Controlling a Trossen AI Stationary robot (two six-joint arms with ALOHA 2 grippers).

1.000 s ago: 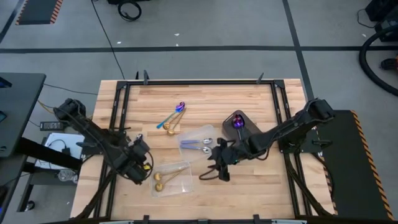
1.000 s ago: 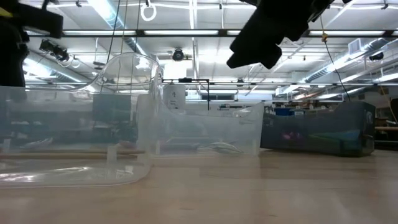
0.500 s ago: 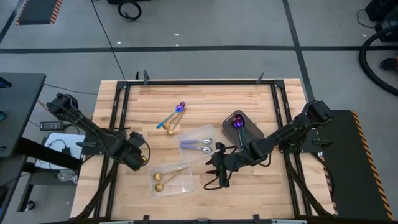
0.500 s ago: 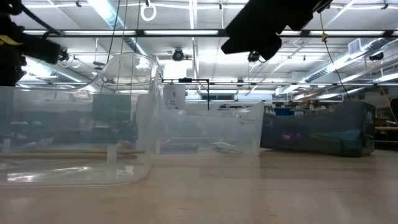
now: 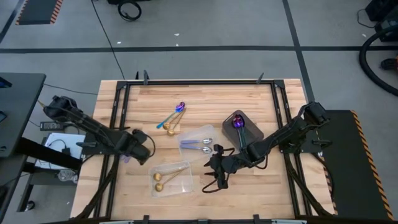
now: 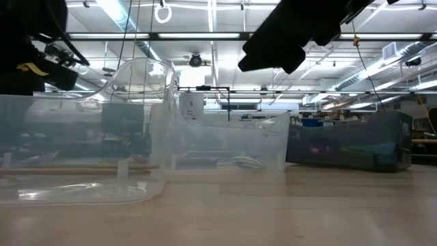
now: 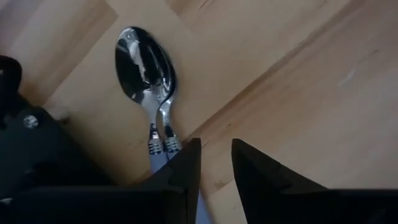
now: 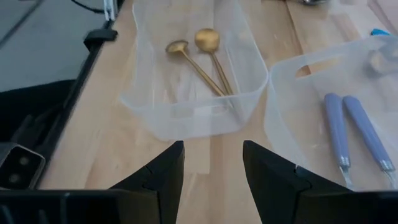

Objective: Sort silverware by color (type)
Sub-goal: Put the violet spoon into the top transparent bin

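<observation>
**Spoons partly sorted, both arms over the table**

Far left, over the edge of the pale wooden table (image 5: 205,93): left gripper (image 5: 142,148) (image 7: 216,144), fingers a narrow gap apart. Just beyond its tips, two stacked silver-bowled, lavender-handled metal spoons (image 7: 146,65), handles running back beside one finger; cannot tell whether gripped or merely lying on the wood.

Next, near the front edge: clear plastic rectangular tray (image 5: 180,180) (image 8: 186,115) holding two slim gold spoons (image 5: 158,182) (image 8: 199,59).

Farther back, loose on the wood: small cluster of iridescent purple-blue and gold spoons (image 5: 173,118).

Centre: second clear plastic tray (image 5: 208,132) with lavender-handled silver spoons (image 5: 198,144) (image 8: 351,134).

Just beside both trays: right gripper (image 5: 213,177) (image 8: 211,149), fingers partly open, gripping nothing.

Right of that: dark grey tray (image 5: 249,132) with a purple iridescent spoon (image 5: 237,122).
</observation>
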